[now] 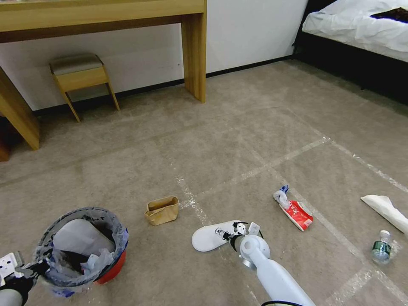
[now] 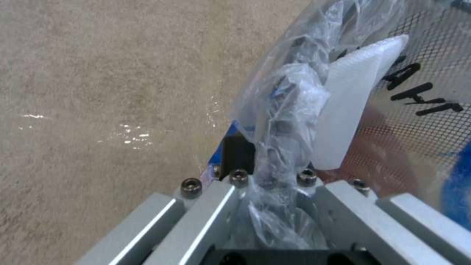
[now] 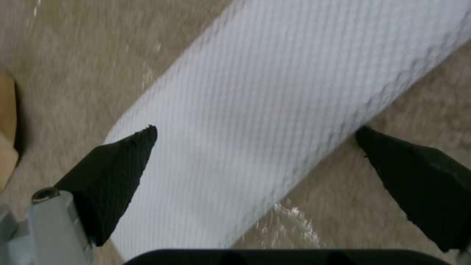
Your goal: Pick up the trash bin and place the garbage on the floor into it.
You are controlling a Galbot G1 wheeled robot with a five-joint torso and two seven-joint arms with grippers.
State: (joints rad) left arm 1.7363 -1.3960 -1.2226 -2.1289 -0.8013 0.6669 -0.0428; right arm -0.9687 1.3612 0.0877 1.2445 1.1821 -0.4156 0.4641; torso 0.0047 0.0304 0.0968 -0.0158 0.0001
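Left end effector [image 2: 275, 191] clamped on bin [image 1: 108, 267] rim; right end effector [image 3: 255, 162] spread wide over slipper [image 3: 275, 103] on floor [image 1: 255, 136]. Probably just needs closing, then lifting binward.

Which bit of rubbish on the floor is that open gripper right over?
The white slipper. The right gripper hangs open astride it, while the paper bag, red wrapper and bottle lie farther off.

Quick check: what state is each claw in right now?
Left claw: shut on the trash bin rim and liner.
Right claw: open, fingers either side of the white slipper on the floor.
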